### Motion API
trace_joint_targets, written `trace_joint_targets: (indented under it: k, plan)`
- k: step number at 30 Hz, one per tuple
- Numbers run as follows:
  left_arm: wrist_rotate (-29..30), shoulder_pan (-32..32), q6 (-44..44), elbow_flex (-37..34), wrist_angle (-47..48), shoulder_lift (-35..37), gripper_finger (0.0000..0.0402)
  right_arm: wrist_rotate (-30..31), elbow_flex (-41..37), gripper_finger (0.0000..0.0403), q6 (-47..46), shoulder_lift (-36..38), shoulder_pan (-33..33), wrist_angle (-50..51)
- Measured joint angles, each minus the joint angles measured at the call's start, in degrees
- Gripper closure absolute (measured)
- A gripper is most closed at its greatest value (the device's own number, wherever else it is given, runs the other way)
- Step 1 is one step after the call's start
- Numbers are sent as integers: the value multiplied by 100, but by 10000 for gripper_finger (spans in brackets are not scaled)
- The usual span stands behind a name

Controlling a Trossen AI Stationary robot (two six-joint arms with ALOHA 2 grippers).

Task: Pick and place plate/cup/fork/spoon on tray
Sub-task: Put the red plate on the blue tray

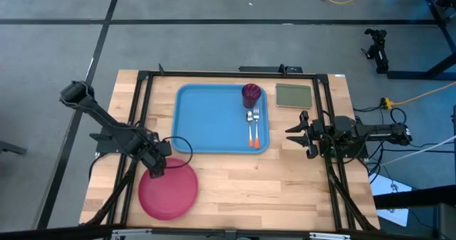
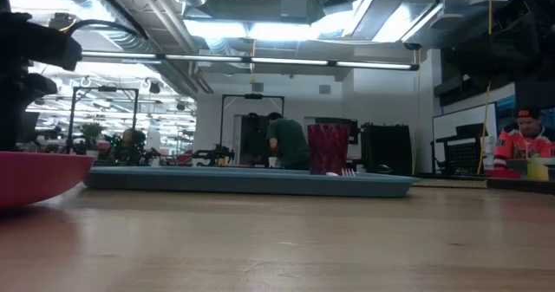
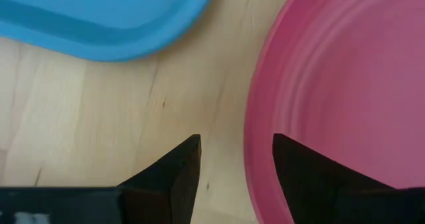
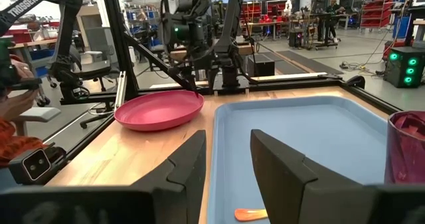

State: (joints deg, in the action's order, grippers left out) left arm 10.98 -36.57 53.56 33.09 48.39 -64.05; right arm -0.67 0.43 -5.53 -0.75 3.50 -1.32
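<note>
The left gripper (image 1: 158,166), angled down with fingers parted astride the plate's (image 1: 169,194) rim, sits just off the tray's (image 1: 206,119) corner, bare wood alongside; right gripper (image 1: 296,133) waits open beside the tray.

The table (image 1: 249,176) is pale wood with visible grain and a smooth, lightly satin finish. The blue tray (image 1: 206,119) looks like smooth plastic with a soft sheen. The pink plate (image 1: 171,194) is plastic, faintly ridged in rings. The cup (image 1: 251,93) looks like glossy, faceted plastic. The gripper fingers (image 3: 176,177) are matt black.
</note>
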Motion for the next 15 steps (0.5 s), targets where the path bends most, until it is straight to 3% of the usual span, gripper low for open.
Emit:
trace_joint_targets:
  k: [15]
  plan:
    - [-62,-38,10,-1,-649,-905,232,0,0,279,1,0,0,0]
